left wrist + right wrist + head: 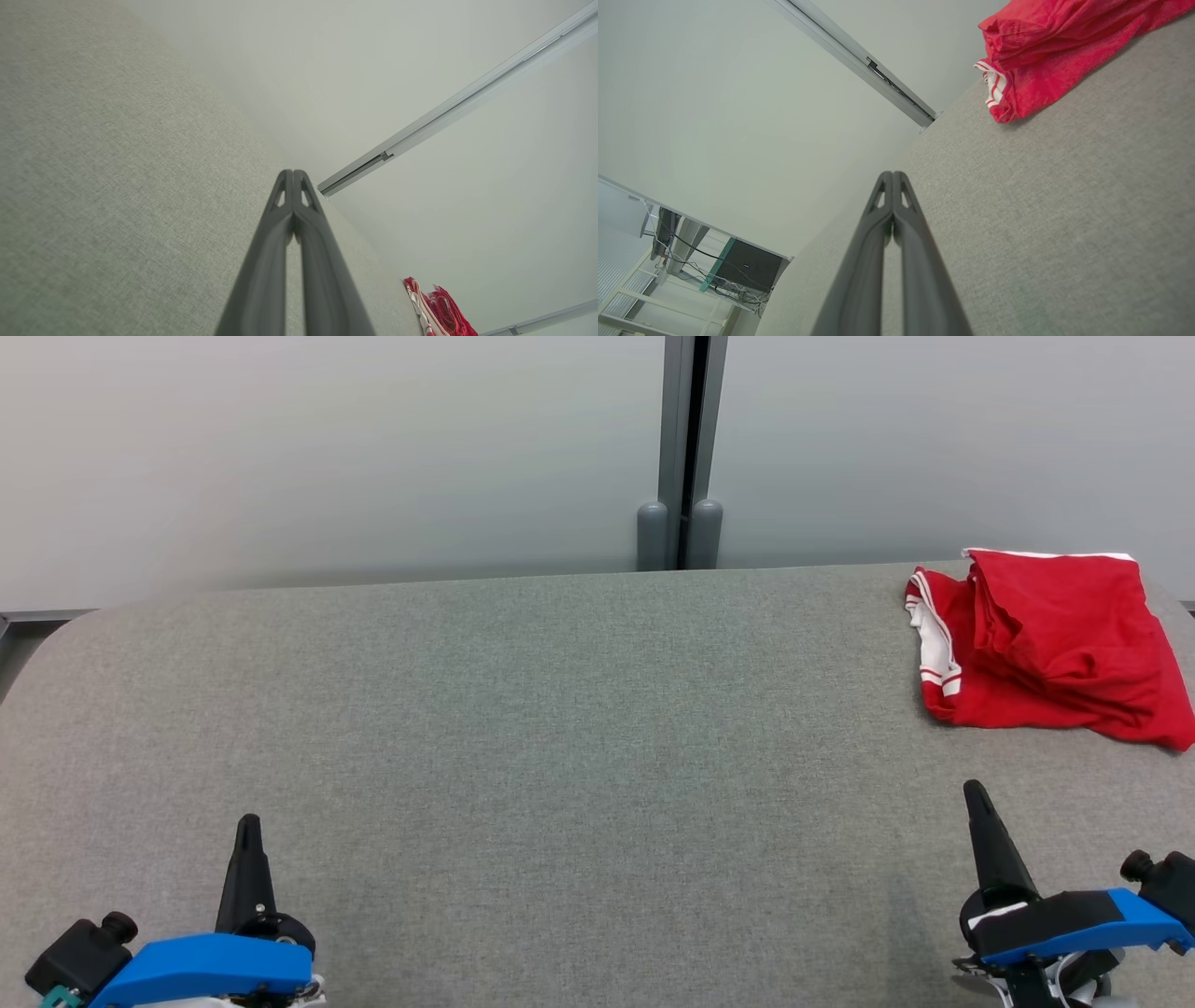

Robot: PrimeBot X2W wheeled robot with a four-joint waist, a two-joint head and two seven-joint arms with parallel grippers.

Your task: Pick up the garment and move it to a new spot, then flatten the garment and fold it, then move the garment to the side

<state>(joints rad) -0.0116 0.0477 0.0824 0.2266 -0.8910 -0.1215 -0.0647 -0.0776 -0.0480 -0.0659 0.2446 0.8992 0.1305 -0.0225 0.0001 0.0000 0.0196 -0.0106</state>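
With left tool (248,821) and right tool (974,790) closed, empty, a clumsy grab might shove crumpled red fabric garment (1046,649) off far-right grey felt tabletop (560,709) edge.

Even, soft bright light, faint shadows, sharp focus, wide-angle wrist distortion

garment (1046,644) corner cropped by right edge, underlayers hidden

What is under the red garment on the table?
The red garment lies bunched on the grey table, near its far right corner. Nothing sticks out beneath it; the patch it covers is hidden.
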